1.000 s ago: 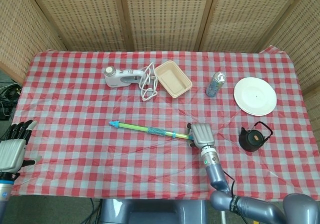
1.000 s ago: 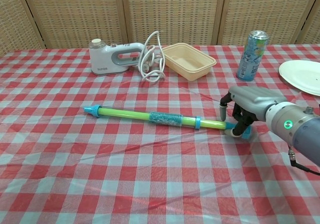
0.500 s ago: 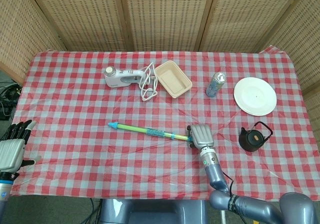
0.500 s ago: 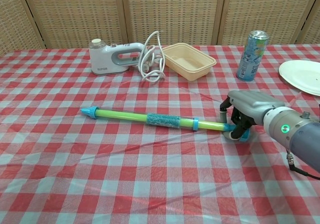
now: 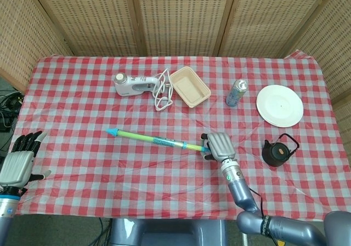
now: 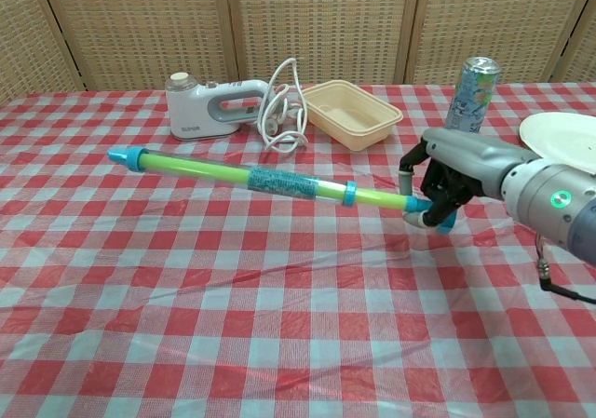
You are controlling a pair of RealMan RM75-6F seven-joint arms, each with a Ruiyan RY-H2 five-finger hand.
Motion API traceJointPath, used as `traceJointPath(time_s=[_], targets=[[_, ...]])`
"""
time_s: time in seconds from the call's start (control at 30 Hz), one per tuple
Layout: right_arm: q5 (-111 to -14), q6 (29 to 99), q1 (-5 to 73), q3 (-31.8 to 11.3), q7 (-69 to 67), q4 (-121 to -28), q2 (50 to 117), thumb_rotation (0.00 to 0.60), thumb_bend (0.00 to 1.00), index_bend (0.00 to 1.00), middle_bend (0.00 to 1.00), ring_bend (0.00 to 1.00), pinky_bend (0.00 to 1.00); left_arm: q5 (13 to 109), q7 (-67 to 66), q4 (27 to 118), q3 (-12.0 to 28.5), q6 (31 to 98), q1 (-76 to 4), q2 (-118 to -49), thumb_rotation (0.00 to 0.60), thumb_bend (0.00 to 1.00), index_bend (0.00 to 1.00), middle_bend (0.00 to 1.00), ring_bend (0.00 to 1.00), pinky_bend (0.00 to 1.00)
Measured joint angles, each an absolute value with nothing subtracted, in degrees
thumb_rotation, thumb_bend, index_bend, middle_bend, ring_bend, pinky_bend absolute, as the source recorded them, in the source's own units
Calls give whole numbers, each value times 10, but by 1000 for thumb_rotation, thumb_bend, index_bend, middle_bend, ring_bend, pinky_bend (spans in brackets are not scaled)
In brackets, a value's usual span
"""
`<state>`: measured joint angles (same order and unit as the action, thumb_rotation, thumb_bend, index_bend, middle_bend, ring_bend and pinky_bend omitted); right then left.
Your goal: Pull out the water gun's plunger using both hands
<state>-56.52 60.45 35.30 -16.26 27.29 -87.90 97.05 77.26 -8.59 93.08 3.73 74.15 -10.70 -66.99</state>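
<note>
The water gun (image 5: 156, 141) (image 6: 270, 181) is a long green tube with a blue nozzle tip at its left end and a patterned blue sleeve near the middle. It hangs above the checked cloth, nozzle end tilted up to the left. My right hand (image 5: 218, 146) (image 6: 445, 181) grips its blue plunger end, fingers curled round it. My left hand (image 5: 20, 159) hovers at the table's left edge, fingers apart and holding nothing, far from the gun; the chest view does not show it.
A white garment steamer (image 5: 134, 84) with its cord and a beige tub (image 5: 190, 86) lie at the back. A drink can (image 5: 236, 92), a white plate (image 5: 279, 105) and a small black kettle (image 5: 277, 152) stand to the right of my right hand.
My right hand has lifted the water gun off the cloth and carried it leftward, the nozzle end rising. The left hand has shifted slightly inward.
</note>
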Motion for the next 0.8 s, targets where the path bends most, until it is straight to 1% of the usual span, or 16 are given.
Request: traceJointPath(time_s=[0.07, 0.27, 0.53, 0.57, 0.6, 0.63, 0.67, 0.7, 0.77, 0.8], targets=[[-562, 601, 356, -166, 274, -896, 959, 600, 522, 782, 1000, 1000, 584, 767, -93, 936, 44, 737, -114, -666, 600, 87, 0, 0, 0, 0], [-539, 594, 376, -178, 302, -924, 936, 600, 521, 783, 1000, 1000, 584, 732, -127, 971, 82, 715, -147, -640, 600, 88, 0, 0, 0, 0], [-503, 589, 408, -200, 331, -941, 917, 600, 519, 784, 1000, 1000, 584, 664, -166, 1015, 133, 639, -219, -596, 600, 87, 9, 0, 0, 0], [-498, 588, 412, -202, 333, -942, 915, 600, 518, 785, 1000, 1000, 584, 655, -171, 1018, 138, 630, -228, -593, 600, 87, 20, 12, 17, 11], [-491, 587, 417, -205, 336, -942, 913, 600, 518, 785, 1000, 1000, 584, 643, -178, 1020, 145, 618, -241, -590, 600, 88, 30, 36, 43, 32], [-486, 587, 420, -207, 338, -942, 912, 600, 518, 785, 1000, 1000, 584, 635, -182, 1022, 149, 610, -250, -589, 600, 98, 59, 104, 112, 90], [-481, 586, 424, -209, 340, -942, 911, 600, 518, 785, 1000, 1000, 584, 626, -187, 1023, 154, 603, -259, -588, 600, 110, 95, 201, 208, 172], [-475, 585, 429, -211, 342, -941, 910, 600, 518, 785, 1000, 1000, 584, 614, -193, 1023, 159, 596, -271, -589, 600, 118, 122, 277, 279, 231], [-466, 583, 436, -212, 345, -938, 909, 600, 518, 786, 1000, 1000, 584, 599, -200, 1022, 168, 589, -285, -591, 600, 128, 185, 502, 480, 388], [-459, 581, 439, -212, 346, -934, 909, 600, 517, 786, 1000, 1000, 584, 590, -202, 1019, 175, 589, -294, -595, 600, 128, 202, 566, 534, 429]])
